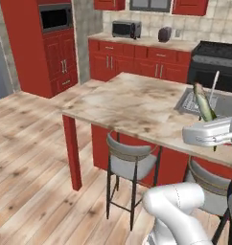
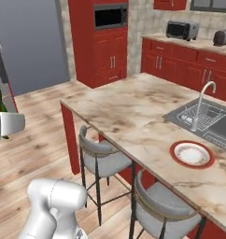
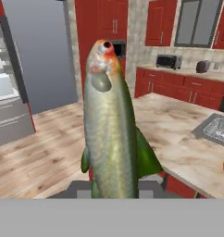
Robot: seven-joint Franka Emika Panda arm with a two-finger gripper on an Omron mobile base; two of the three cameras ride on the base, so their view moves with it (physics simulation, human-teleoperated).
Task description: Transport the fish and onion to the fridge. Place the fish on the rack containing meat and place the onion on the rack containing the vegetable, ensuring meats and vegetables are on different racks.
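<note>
Greenish-silver glossy fish [image 3: 111,125], claw [image 3: 115,187] clamped

A marble-topped island counter [image 2: 133,112] carries a red-rimmed plate [image 2: 192,154] just beside its sunken sink [image 2: 203,119] and faucet [image 2: 201,102].

A red-rimmed plate [image 2: 192,154] lies on the marble island [image 2: 133,112] beside the sink [image 2: 206,119].
</note>
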